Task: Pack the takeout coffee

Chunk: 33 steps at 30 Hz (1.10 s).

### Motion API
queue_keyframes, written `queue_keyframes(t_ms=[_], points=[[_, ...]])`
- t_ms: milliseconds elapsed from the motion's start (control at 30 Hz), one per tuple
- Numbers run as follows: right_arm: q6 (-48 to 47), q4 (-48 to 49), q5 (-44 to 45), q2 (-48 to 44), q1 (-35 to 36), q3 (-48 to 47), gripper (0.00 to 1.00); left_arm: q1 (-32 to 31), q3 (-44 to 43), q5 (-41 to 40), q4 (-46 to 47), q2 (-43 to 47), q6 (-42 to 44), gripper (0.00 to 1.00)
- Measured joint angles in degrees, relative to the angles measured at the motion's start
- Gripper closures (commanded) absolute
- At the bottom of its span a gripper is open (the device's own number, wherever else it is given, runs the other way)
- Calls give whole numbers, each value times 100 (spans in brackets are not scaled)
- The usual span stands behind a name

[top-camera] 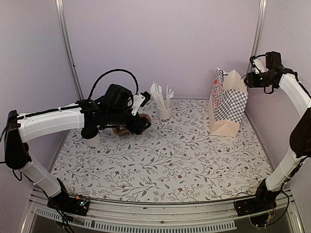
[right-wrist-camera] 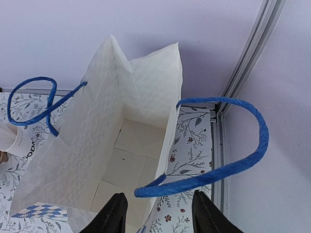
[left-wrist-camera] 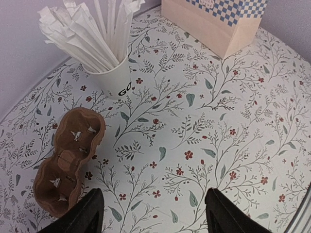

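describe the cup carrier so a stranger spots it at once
Look at the back left of the floral table. Left of the white cup of straws lies the carrier. Unlike the cup, it is low, dark brown, with two round wells.

Small white takeout coffee cup (top-camera: 93, 141), upright, near table's (top-camera: 170, 160) left edge, top hidden

Bright, even, diffuse light; faint soft shadows on table (top-camera: 170, 160); views sharp; jaws dark, slightly soft-edged.
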State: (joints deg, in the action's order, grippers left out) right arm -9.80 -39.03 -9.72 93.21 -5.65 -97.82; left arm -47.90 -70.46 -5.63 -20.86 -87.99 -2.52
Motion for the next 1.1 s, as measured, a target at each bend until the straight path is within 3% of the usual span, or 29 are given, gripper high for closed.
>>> queue_keyframes(t_ms=[333, 600, 733, 833, 967, 1100], points=[[9, -35, -151, 9, 0, 63, 54, 0, -11, 0, -2, 2, -2, 27], [155, 31, -149, 4, 0, 522, 63, 0, -11, 4, -4, 0, -2, 27], [216, 103, -151, -42, 0, 527, 79, 0, -13, 4, -4, 0, -2, 27], [271, 129, -157, -92, 0, 542, 84, 0, -24, 4, -7, 0, -2, 27], [295, 140, -157, -166, 0, 612, 99, 0, -37, 2, -13, 0, -2, 27], [304, 140, -162, -273, 0, 710, 100, 0, -44, -2, -39, 2, -2, 27]])
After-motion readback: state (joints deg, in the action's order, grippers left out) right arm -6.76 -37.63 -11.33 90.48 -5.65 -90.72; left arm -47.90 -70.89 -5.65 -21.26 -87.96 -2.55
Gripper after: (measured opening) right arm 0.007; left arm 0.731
